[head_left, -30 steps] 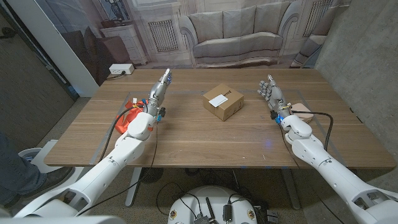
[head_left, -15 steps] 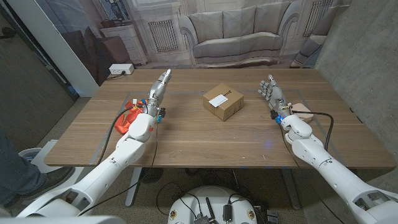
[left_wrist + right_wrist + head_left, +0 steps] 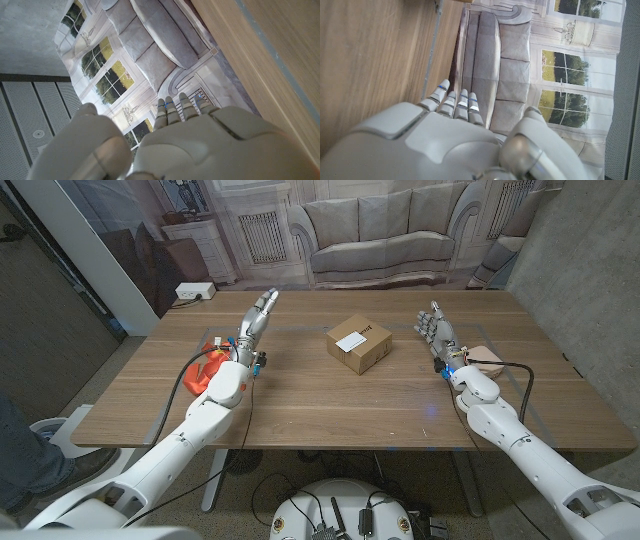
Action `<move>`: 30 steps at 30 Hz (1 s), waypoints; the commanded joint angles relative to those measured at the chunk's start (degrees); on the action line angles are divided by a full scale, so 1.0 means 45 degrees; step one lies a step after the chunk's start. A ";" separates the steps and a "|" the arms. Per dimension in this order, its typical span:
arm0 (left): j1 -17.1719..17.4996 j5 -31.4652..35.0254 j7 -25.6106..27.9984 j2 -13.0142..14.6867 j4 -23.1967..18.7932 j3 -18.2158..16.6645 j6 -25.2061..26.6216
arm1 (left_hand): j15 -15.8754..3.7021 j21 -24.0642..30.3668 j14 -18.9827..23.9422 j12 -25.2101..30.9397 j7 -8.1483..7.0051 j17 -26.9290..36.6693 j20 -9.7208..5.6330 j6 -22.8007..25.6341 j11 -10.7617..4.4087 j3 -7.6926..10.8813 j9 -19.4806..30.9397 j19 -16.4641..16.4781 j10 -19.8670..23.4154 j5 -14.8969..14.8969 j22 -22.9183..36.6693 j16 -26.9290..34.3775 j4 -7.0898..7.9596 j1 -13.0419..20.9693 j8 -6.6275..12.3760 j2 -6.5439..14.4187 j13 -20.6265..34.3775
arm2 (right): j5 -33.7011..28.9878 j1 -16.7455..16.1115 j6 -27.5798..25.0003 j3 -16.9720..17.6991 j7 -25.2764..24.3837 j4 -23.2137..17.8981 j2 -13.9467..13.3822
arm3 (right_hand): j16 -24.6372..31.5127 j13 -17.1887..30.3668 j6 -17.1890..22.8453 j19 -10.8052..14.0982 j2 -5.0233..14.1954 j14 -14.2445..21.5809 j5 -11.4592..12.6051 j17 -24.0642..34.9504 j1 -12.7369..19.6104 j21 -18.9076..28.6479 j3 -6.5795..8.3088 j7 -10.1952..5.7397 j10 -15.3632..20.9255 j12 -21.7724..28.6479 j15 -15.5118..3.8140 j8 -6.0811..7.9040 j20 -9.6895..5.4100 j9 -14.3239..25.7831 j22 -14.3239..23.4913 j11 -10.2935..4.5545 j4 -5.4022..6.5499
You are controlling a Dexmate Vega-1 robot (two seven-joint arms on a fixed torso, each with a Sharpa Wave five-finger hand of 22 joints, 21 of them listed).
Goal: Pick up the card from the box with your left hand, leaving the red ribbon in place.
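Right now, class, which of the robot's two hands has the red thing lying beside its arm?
The left hand: the red thing lies beside its forearm. The right hand has a pale pinkish object beside it instead.

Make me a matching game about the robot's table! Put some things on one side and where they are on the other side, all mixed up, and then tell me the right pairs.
Things:
1. small brown cardboard box
2. white rectangular card
3. red ribbon bundle
4. right robot hand

Places:
A. beside the left arm, near the table's left edge
B. middle of the wooden table
C. raised with nothing in it, to the right of the box
D. lying on top of the box

Right pairs: 1-B, 2-D, 3-A, 4-C
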 commanded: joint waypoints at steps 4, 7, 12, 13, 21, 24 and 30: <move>0.0317 0.1421 0.1192 0.0185 -0.0680 0.0018 0.0170 | -0.0563 0.0004 0.0311 0.0117 -0.0149 0.0019 -0.0610 0.0416 -0.0261 0.0024 0.0058 0.0089 0.0343 0.0063 0.0035 0.0072 -0.0257 0.0446 0.0064 -0.0017 0.0059 | 0.0118 -0.0357 0.0039 0.0156 -0.0305 -0.0493 0.0011 | 0.0114 0.0052 0.0128 0.0099 0.0100 0.0159 0.0102 0.0055 0.0009 -0.0051 -0.0008 -0.0049 0.0186 0.0106 0.0039 0.0040 -0.0255 0.0075 0.0062 0.0062 -0.0041; 0.0399 0.1636 0.1385 0.0199 -0.0795 0.0003 0.0164 | -0.0602 -0.0001 0.0353 0.0112 -0.0208 0.0018 -0.0607 0.0565 -0.0317 0.0038 0.0058 0.0096 0.0413 0.0065 0.0034 0.0060 -0.0324 0.0570 0.0096 -0.0020 0.0058 | 0.0113 -0.0377 0.0084 0.0159 -0.0271 -0.0514 0.0000 | 0.0110 0.0053 0.0140 0.0112 0.0100 0.0158 0.0101 0.0055 0.0006 -0.0065 -0.0014 -0.0056 0.0195 0.0108 0.0037 0.0043 -0.0251 0.0076 0.0062 0.0028 -0.0043; 0.0518 0.2081 0.1731 0.0268 -0.0985 -0.0016 0.0281 | -0.0673 -0.0029 0.0385 0.0072 -0.0393 0.0016 -0.0512 0.0789 -0.0365 0.0083 0.0059 0.0060 0.0445 0.0077 0.0029 0.0029 -0.0463 0.0824 0.0140 -0.0015 0.0058 | 0.0160 -0.0392 0.0099 0.0161 -0.0251 -0.0497 0.0045 | 0.0109 0.0055 0.0155 0.0135 0.0103 0.0165 0.0100 0.0056 0.0001 -0.0087 -0.0022 -0.0046 0.0201 0.0107 0.0035 0.0045 -0.0242 0.0077 0.0064 0.0065 -0.0045; 0.0546 0.2183 0.1838 0.0263 -0.1009 -0.0026 0.0282 | -0.0677 -0.0032 0.0388 0.0070 -0.0404 0.0016 -0.0494 0.0803 -0.0365 0.0086 0.0059 0.0054 0.0447 0.0077 0.0028 0.0028 -0.0472 0.0841 0.0143 -0.0014 0.0058 | 0.0192 -0.0400 0.0088 0.0167 -0.0253 -0.0499 0.0062 | 0.0108 0.0055 0.0154 0.0139 0.0104 0.0166 0.0100 0.0056 0.0001 -0.0091 -0.0024 -0.0044 0.0209 0.0110 0.0038 0.0044 -0.0240 0.0077 0.0064 0.0055 -0.0045; 0.0733 0.2816 0.2482 0.0270 -0.1134 -0.0106 0.0210 | -0.0804 -0.0051 0.0681 0.0104 -0.0712 0.0008 -0.0371 0.1342 -0.0612 0.0251 0.0058 0.0094 0.0936 0.0107 0.0016 0.0030 -0.0953 0.1705 0.0215 -0.0011 0.0059 | 0.0116 -0.0454 0.0106 0.0138 -0.0306 -0.0593 0.0042 | 0.0112 0.0057 0.0173 0.0165 0.0121 0.0201 0.0100 0.0057 -0.0003 -0.0143 -0.0034 -0.0075 0.0205 0.0102 0.0047 0.0044 -0.0213 0.0079 0.0067 0.0051 -0.0051; 0.0794 0.3068 0.2712 0.0300 -0.1218 -0.0150 0.0227 | -0.0818 -0.0045 0.0745 0.0122 -0.0686 0.0007 -0.0344 0.1454 -0.0624 0.0287 0.0057 0.0128 0.1082 0.0113 0.0016 0.0028 -0.1057 0.1895 0.0224 -0.0008 0.0059 | 0.0144 -0.0504 0.0053 0.0161 -0.0390 -0.0732 0.0036 | 0.0111 0.0058 0.0184 0.0178 0.0126 0.0206 0.0100 0.0057 -0.0003 -0.0159 -0.0038 -0.0084 0.0216 0.0104 0.0055 0.0046 -0.0207 0.0080 0.0067 0.0063 -0.0053; 0.0839 0.3394 0.2998 0.0331 -0.1300 -0.0217 0.0212 | -0.0957 -0.0032 0.1002 0.0149 -0.0723 0.0008 -0.0575 0.1907 -0.0702 0.0325 0.0054 0.0216 0.1471 0.0110 0.0018 0.0051 -0.1279 0.2291 0.0290 -0.0044 0.0055 | 0.0088 -0.0538 0.0086 0.0161 -0.0450 -0.0829 0.0019 | 0.0113 0.0060 0.0180 0.0193 0.0138 0.0223 0.0100 0.0058 -0.0008 -0.0191 -0.0045 -0.0103 0.0233 0.0108 0.0045 0.0040 -0.0196 0.0081 0.0069 0.0046 -0.0054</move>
